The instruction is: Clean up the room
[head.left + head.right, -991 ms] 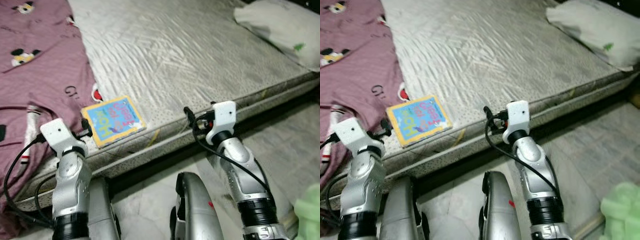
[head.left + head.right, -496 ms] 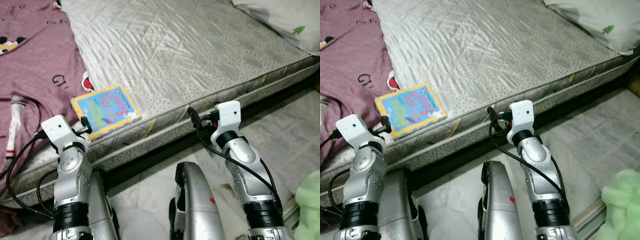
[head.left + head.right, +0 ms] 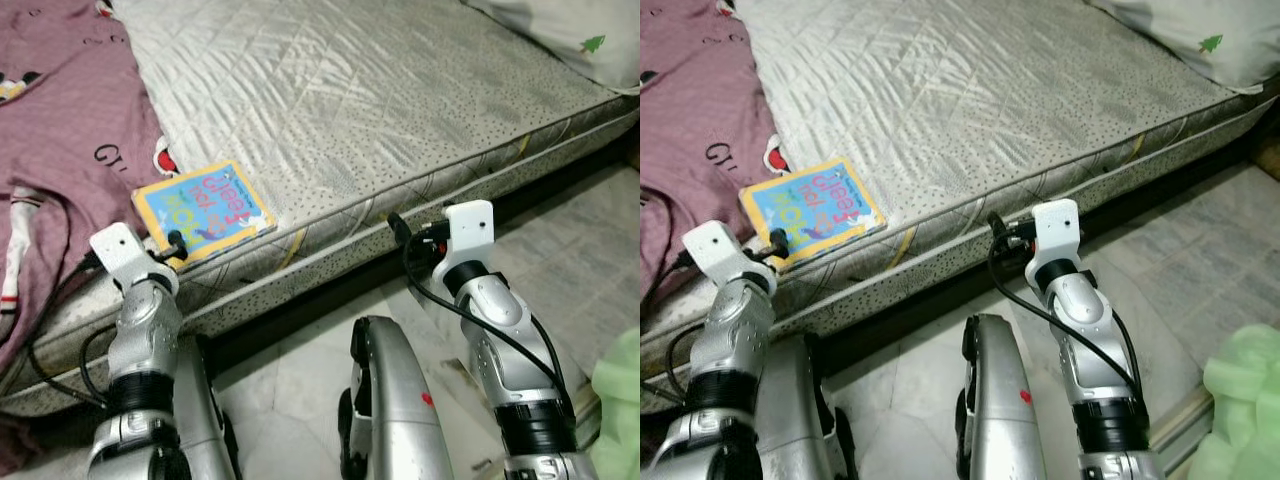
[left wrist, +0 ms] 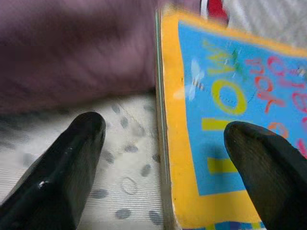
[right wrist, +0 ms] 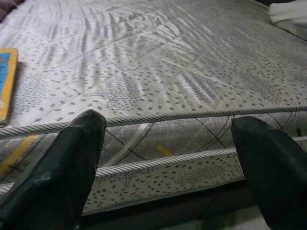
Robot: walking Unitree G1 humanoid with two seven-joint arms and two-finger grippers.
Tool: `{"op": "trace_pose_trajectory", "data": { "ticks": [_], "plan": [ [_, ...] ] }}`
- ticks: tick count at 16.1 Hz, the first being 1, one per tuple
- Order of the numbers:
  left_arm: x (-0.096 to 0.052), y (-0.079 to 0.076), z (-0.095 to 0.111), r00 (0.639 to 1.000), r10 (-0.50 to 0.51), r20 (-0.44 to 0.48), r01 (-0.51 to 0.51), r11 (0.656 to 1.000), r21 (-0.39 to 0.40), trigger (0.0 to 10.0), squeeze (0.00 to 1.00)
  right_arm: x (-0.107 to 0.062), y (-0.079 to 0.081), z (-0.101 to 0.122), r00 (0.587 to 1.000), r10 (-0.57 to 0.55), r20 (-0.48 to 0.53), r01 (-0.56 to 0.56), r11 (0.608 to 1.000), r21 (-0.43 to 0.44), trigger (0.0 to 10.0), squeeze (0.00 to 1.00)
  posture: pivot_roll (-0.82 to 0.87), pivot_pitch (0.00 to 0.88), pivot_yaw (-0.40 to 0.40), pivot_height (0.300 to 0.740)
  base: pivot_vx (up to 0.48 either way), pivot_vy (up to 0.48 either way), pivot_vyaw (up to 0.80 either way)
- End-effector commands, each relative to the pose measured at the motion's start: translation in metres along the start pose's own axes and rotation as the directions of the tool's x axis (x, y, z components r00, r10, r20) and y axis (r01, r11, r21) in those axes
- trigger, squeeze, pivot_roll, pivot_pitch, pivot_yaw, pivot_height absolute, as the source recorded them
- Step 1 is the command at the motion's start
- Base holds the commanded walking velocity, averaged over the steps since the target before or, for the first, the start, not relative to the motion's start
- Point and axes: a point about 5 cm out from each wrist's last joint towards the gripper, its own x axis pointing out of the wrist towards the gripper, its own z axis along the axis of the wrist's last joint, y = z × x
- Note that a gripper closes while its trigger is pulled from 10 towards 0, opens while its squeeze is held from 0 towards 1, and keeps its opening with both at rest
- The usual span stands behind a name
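Left pincer (image 4: 163, 158) closer, wide astride glossy square book (image 3: 203, 210) | right pincer (image 5: 168, 158) wide | quilted mattress (image 3: 350, 90)

left gripper (image 4: 163, 158): fingers spread wide, arm raised forward; right gripper (image 5: 168, 158): fingers spread wide, arm raised forward

Flat, thin square board book (image 3: 203, 211) w/ yellow border, blue cover, big multicolour lettering (pink, yellow, green). Lies closed, cover up, on the grey quilted mattress (image 3: 370, 90), right at its near edge, turned at a slight angle to that edge. Its far-left corner touches or just overlaps the mauve cartoon-print blanket (image 3: 60, 120) spread over the mattress's left part. Wrist view: book edge thin, sits flush on the dotted mattress fabric, blanket bunched just beside it.
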Motion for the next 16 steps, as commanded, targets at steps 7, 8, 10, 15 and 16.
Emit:
{"op": "trace_pose_trajectory", "data": {
  "ticks": [7,8,10,15,16],
  "plan": [
    [0.013,-0.025,-0.024,0.975,-0.135,-0.178,0.136,0.991,-0.007,10.0,0.0,-0.007,-0.01,0.008,0.999,-0.022,0.022,0.023,1.0,-0.02,10.0,0.0,-0.22,0.145,-0.058,0.465,0.0,0.0,0.0],
    [0.013,-0.026,-0.026,0.971,-0.142,-0.194,0.144,0.99,-0.004,10.0,0.0,-0.007,-0.01,0.008,1.0,-0.022,0.02,0.022,0.999,-0.025,10.0,0.0,-0.22,0.142,-0.057,0.465,0.0,0.0,0.0],
    [0.012,-0.033,-0.035,0.942,-0.218,-0.257,0.217,0.976,-0.03,10.0,0.0,-0.005,-0.009,0.011,0.999,-0.025,0.03,0.025,0.999,-0.023,10.0,0.0,-0.22,0.133,-0.055,0.465,0.0,0.0,0.0],
    [0.009,-0.048,-0.039,0.888,-0.389,-0.247,0.33,0.911,-0.248,0.0,0.0,-0.003,-0.009,0.013,0.999,-0.027,0.042,0.028,0.999,-0.02,10.0,0.0,-0.22,0.116,-0.052,0.465,0.0,0.0,0.0],
    [0.009,-0.048,-0.039,0.888,-0.389,-0.247,0.33,0.911,-0.248,0.0,0.0,-0.003,-0.009,0.013,0.999,-0.027,0.042,0.028,0.999,-0.02,10.0,0.0,-0.22,0.116,-0.052,0.465,0.0,0.0,0.0]
  ]
}}
